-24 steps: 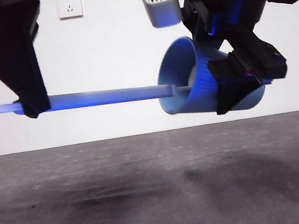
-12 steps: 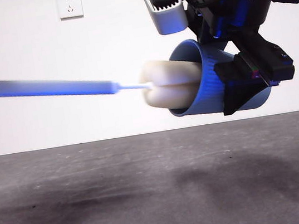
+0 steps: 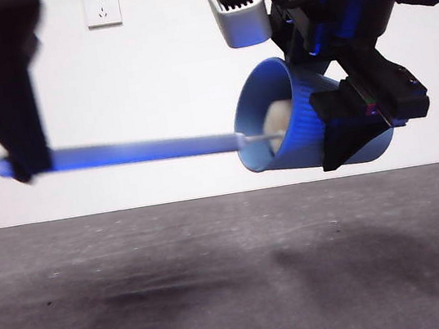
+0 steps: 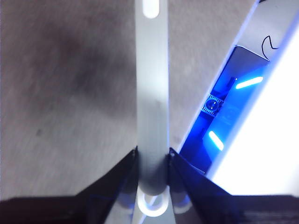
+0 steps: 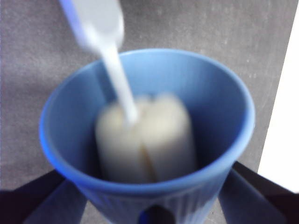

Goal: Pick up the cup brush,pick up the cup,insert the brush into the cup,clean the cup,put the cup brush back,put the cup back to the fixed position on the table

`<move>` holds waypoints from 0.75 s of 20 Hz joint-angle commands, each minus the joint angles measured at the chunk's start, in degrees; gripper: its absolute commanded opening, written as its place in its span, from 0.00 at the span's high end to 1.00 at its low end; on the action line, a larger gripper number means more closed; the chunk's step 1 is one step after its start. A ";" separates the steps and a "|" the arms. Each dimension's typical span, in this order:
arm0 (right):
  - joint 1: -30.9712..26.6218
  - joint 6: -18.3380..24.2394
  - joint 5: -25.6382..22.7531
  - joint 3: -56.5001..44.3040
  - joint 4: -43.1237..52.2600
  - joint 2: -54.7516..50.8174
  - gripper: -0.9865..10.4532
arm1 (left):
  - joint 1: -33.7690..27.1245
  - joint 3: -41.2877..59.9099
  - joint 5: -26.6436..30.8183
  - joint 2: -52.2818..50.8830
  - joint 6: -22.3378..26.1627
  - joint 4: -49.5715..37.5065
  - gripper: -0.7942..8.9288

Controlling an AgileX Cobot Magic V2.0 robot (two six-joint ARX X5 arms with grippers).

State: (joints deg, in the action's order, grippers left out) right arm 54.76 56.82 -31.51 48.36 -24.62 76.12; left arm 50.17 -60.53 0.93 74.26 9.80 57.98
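Now the brush [image 3: 131, 152] has gone back into the cup [image 3: 295, 120]: half a second ago its sponge head bulged out past the rim and the handle slanted up toward the side edge, while here the handle lies almost level and only a pale patch of sponge [image 3: 279, 118] shows inside the mouth. The table [image 3: 239, 294] is bare grey with soft shadows under both arms, and neither thing touches it. The right gripper [image 3: 358, 123] comes down from the top of the front view, big and dark, its jaws clamped on the ribbed wall of the cup, which it holds in the air tipped on its side, mouth toward the other arm; its pose is little changed since then. The left gripper [image 4: 152, 161], out of view a moment earlier, hangs as a dark wedge at the far side, jaws closed on the grey handle near its looped end. In the right wrist view the cup [image 5: 149, 140] holds the cream sponge [image 5: 147, 137], blurred, deep inside, the thin white neck [image 5: 119, 84] rising out past the rim.
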 commanded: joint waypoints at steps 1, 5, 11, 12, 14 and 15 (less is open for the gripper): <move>0.17 -0.85 0.04 0.15 0.31 0.46 0.93 | 0.15 0.07 0.04 0.90 -0.81 -1.49 0.93; 0.17 -1.03 -0.02 0.15 0.26 0.46 0.93 | -0.02 0.07 0.94 0.63 -1.29 1.07 0.93; -0.28 -3.39 -0.13 0.15 0.13 0.46 0.93 | -0.15 0.07 11.23 -6.86 -4.85 12.87 0.93; -0.33 -3.45 -0.17 0.15 0.15 0.46 0.93 | -0.42 0.07 11.08 -8.59 -5.44 15.26 0.93; -0.46 -5.79 -0.72 0.15 0.33 0.44 0.93 | -0.46 0.07 11.21 -11.45 -6.82 18.45 0.93; -0.70 -7.89 -1.42 0.15 0.55 0.37 0.93 | -0.46 0.07 11.23 -12.79 -7.52 19.32 0.93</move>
State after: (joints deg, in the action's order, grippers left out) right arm 54.15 51.51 -32.75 48.38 -24.40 76.12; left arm 50.00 -60.58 11.73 61.58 4.82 76.49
